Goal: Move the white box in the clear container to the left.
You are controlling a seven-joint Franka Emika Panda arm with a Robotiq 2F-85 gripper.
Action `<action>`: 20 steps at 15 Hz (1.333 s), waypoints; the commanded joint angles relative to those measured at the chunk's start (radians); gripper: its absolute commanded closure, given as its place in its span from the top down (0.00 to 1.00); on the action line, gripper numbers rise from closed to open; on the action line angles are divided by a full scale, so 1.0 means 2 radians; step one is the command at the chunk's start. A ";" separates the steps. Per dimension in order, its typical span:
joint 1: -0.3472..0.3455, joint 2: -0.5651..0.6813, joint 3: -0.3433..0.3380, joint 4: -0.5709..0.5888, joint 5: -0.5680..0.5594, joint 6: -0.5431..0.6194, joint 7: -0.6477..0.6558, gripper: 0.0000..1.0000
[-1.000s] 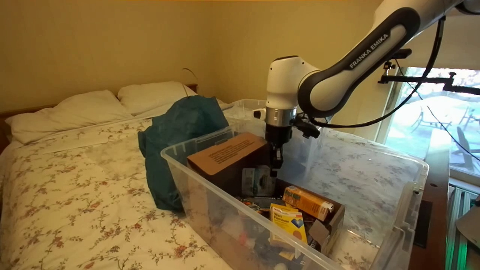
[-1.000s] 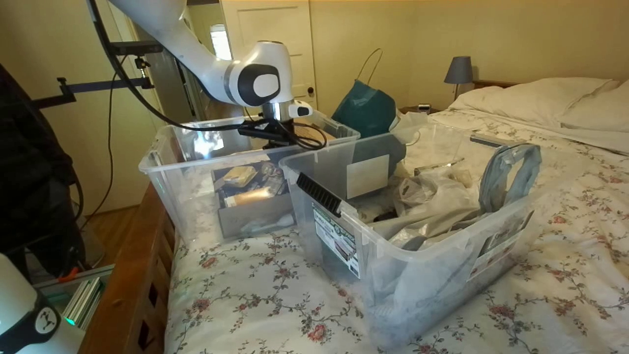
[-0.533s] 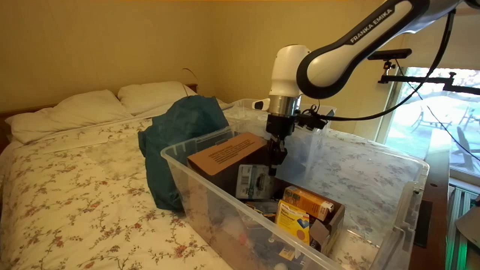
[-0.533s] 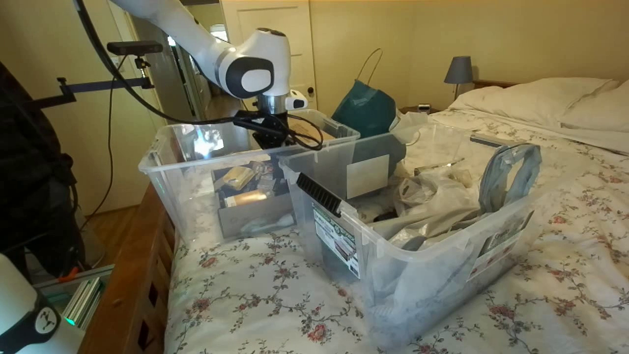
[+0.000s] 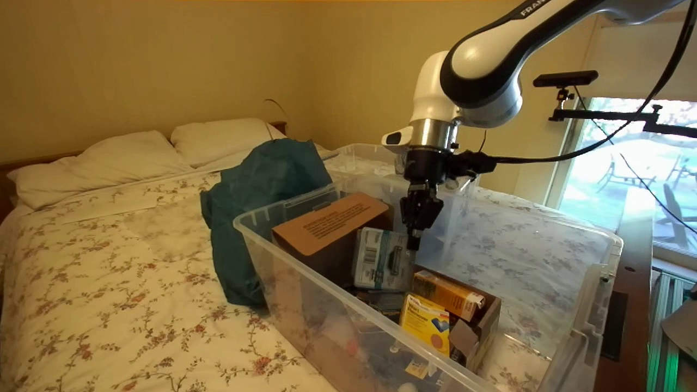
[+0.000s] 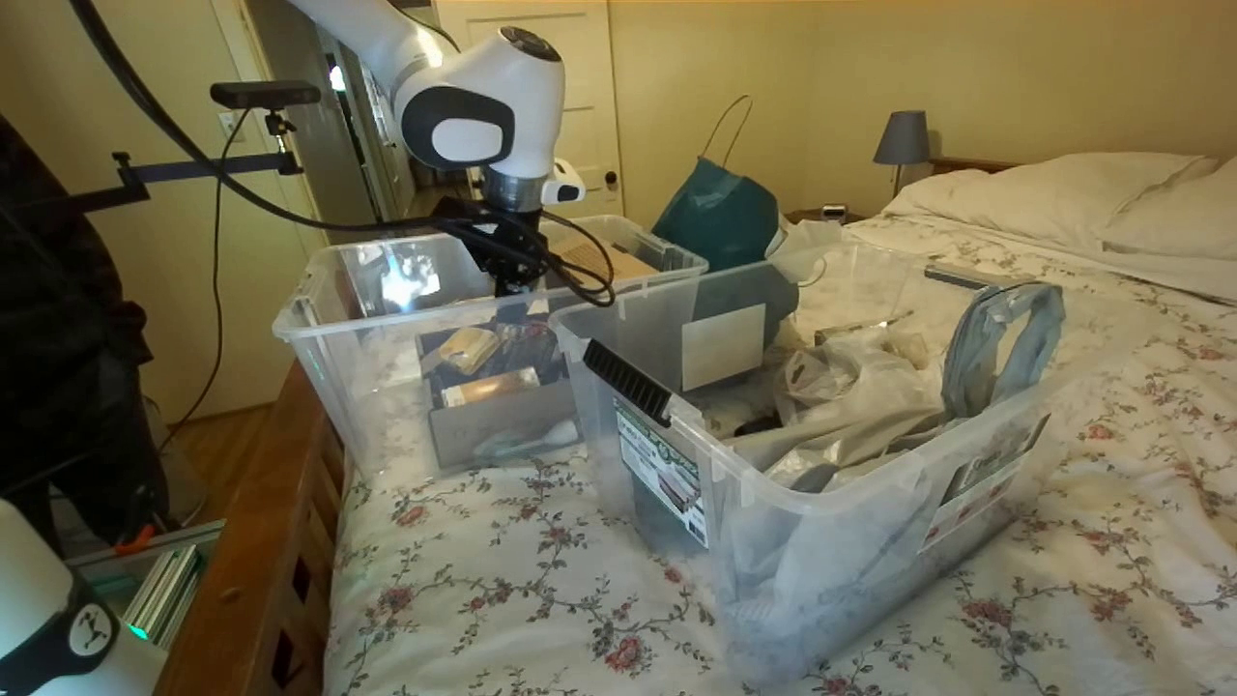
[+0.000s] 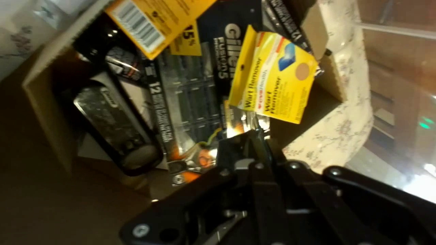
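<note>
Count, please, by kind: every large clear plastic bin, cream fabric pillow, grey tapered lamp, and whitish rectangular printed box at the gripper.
Large clear plastic bins: 2
Cream fabric pillows: 2
Grey tapered lamp: 1
Whitish rectangular box: 1
Total: 6

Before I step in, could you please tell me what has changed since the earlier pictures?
In an exterior view, the gripper has moved to the picture's right and slightly up, and the white box it holds has gone with it. The yellow Wart Remover box has shifted slightly right. Nothing was visibly taken hold of or let go. The clear container, brown cardboard box and teal bag stayed put.
</note>
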 commanded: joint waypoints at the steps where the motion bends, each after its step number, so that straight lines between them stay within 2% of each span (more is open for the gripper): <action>1: 0.005 -0.003 -0.005 0.000 0.076 -0.069 -0.080 0.01; 3: 0.016 0.007 -0.012 0.005 0.086 -0.078 -0.079 0.01; 6: 0.029 0.035 -0.020 0.023 0.082 -0.060 -0.059 0.01; 13: 0.029 0.095 -0.021 0.084 0.114 -0.079 -0.045 0.01; 14: 0.028 0.099 -0.021 0.090 0.114 -0.083 -0.048 0.01; 15: 0.031 0.064 -0.025 0.060 0.095 -0.069 -0.037 0.05; 20: 0.037 0.091 -0.028 0.082 0.093 -0.053 -0.015 0.01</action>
